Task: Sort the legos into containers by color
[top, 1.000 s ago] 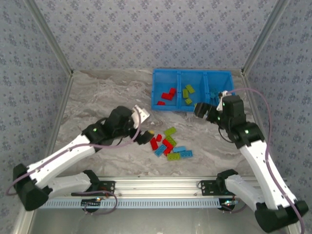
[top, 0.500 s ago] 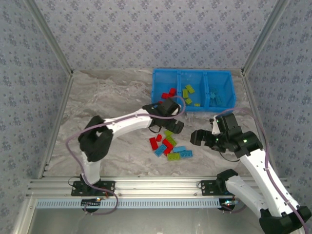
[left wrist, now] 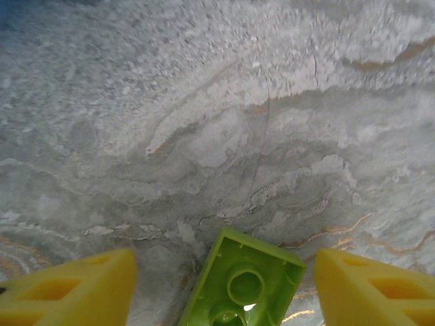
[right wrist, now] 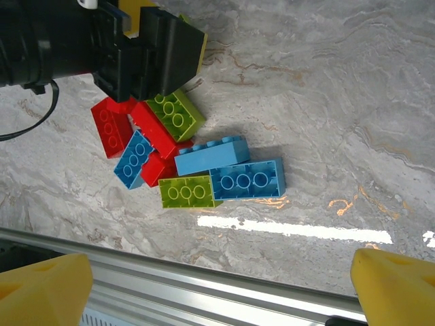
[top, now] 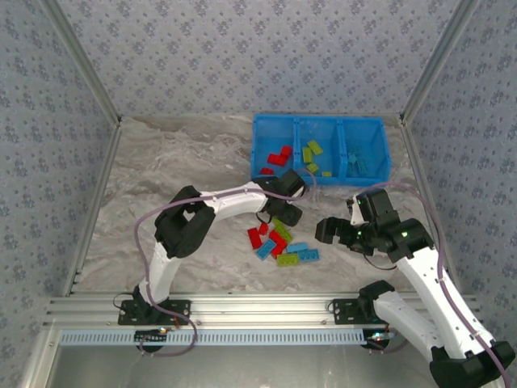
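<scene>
Grey marbled tabletop (top: pixel 178 162), walled by patterned blue-grey panels, carries everything. From the left, the left arm stretches across to the loose legos (top: pixel 281 241), a small heap of red, lime green and light blue bricks near the middle. The left gripper (top: pixel 287 212) hangs over the heap's far edge. Its yellow fingers (left wrist: pixel 68 288) are spread either side of a lime green brick (left wrist: pixel 242 284), and marble shows in both gaps, so nothing is clamped.

Beyond the heap stands the blue bin (top: pixel 256 149). Its left compartment (top: pixel 271 136) holds red bricks (top: pixel 279 155), the middle compartment (top: pixel 323 133) lime green ones (top: pixel 312 150) and the right compartment (top: pixel 370 137) light blue ones (top: pixel 360 162). Right of the heap, the right gripper (top: pixel 327 231) hovers above the tabletop, jaws wide apart and empty.
</scene>
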Available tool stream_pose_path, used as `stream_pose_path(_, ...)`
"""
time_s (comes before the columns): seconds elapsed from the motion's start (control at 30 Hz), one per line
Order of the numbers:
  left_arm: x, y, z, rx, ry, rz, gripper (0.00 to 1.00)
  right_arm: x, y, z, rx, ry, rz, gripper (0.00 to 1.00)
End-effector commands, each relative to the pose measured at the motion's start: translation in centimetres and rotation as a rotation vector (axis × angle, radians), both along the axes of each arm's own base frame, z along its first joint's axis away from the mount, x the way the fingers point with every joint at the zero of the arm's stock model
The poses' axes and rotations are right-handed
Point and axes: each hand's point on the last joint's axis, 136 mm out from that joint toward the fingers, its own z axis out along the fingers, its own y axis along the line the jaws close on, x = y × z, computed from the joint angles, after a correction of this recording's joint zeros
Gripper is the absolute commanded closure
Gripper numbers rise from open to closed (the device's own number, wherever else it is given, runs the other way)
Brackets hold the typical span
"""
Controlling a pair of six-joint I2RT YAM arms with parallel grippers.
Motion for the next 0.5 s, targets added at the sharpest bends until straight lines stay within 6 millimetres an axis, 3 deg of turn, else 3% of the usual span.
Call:
stream_pose_path(0.0,-0.6,-0.5,-0.4,-0.004,0.032,-0.027,0.36,-0.5,0.1,-0.4,0.008,0.03,-0.002,0.0)
stream_pose_path(0.13,-1.0,0.1,-1.6,0.021,0.046,-0.032,0.46,-0.4,0.2,-0.2,0.014,0.025,-0.006,0.0)
stream_pose_path(0.27,-1.2,0.6,-2.0,0.04,0.047,-0.035,0.64,-0.1,0.4,0.2,0.024,0.016,-0.005,0.0)
stream_pose_path(0.4,-1.0,-0.2,0.4,-0.021,0.02,-0.041,0.65,0.2,0.4,0.7,0.027,0.001,-0.02,0.0)
stream_pose_path(0.47,-0.7,-0.9,3.1,-0.073,-0.016,-0.047,0.65,0.6,0.4,1.4,0.036,-0.026,-0.032,0.0)
